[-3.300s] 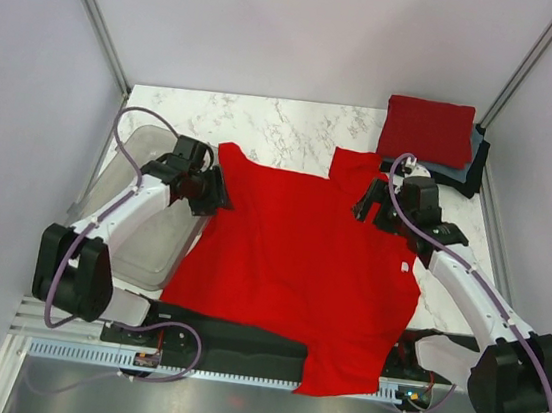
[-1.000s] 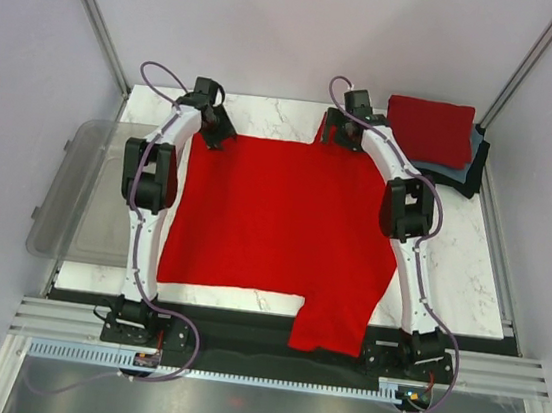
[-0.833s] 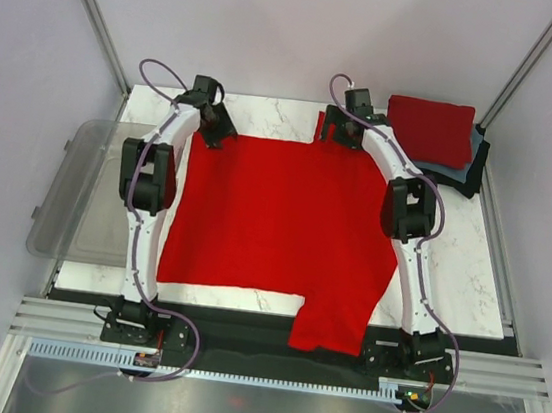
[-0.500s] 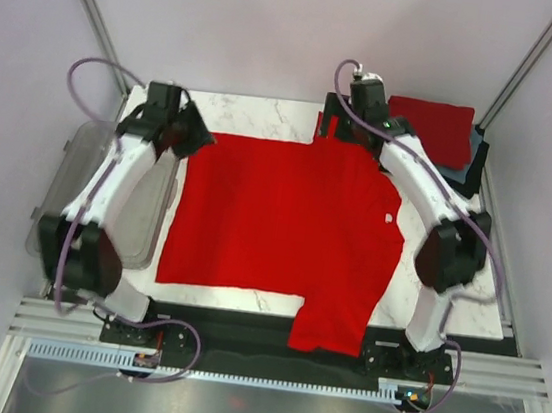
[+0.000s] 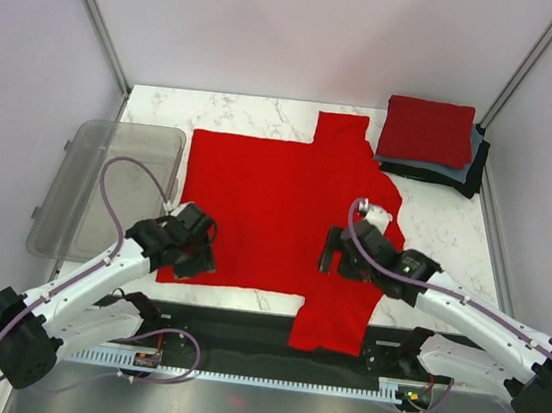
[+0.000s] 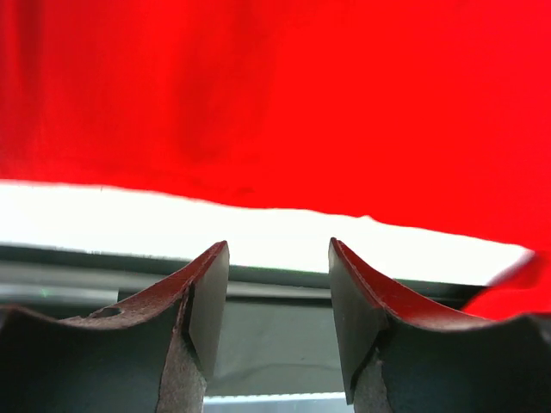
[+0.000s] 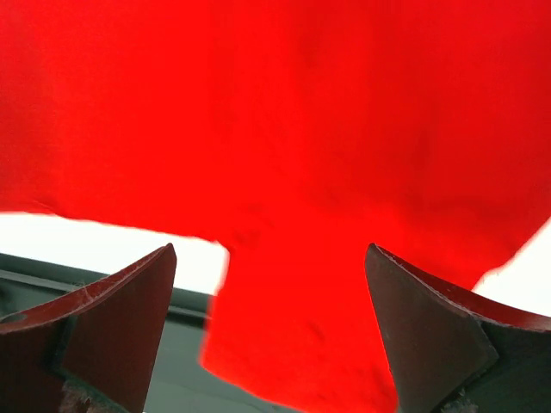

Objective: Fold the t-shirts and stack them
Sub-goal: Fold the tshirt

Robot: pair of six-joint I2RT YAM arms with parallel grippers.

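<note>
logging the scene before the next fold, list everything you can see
spread t-shirt: 1, red, flat mid-table, one sleeve over the near edge
folded t-shirt stack: 3, red on top, grey-blue then black beneath, far right corner
bin: 1, clear grey, left table edge
table: 1, white marble, under the shirts
left fingers: 2, dark, open, at the near left hem
right fingers: 2, dark, open, above the hanging sleeve
</note>
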